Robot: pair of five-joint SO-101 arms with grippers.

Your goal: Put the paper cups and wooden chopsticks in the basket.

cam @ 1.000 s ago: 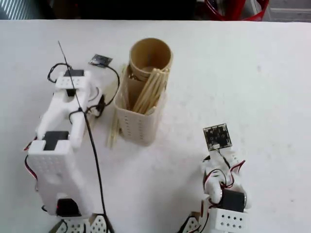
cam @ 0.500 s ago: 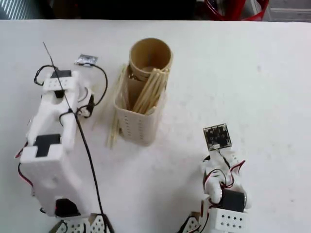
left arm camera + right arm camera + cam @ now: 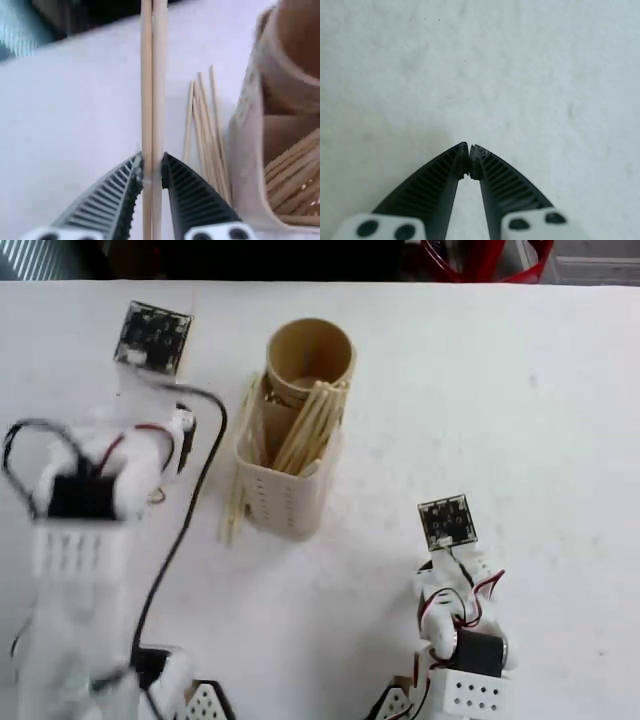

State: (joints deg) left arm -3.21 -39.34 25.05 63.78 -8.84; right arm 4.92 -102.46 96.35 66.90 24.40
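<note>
My left gripper [image 3: 151,162] is shut on a pair of wooden chopsticks [image 3: 152,75], which stick straight out past its fingertips above the table. Several loose chopsticks [image 3: 204,131] lie on the table against the basket [image 3: 246,150]; in the high view these loose chopsticks [image 3: 238,495] lie along the left side of the basket [image 3: 285,495]. A paper cup [image 3: 310,358] stands in the basket's far end, with a bundle of chopsticks [image 3: 312,425] leaning beside it. The left arm [image 3: 90,495] is raised at the table's left. My right gripper [image 3: 469,161] is shut on nothing over bare table.
The right arm [image 3: 458,635] sits folded near the front edge, right of the basket. A black cable [image 3: 190,510] hangs from the left arm toward the front. The white table [image 3: 500,410] is bare to the right and behind the basket.
The left arm has drawn left, away from the basket's side, and risen well above the table. The right arm has not moved.
</note>
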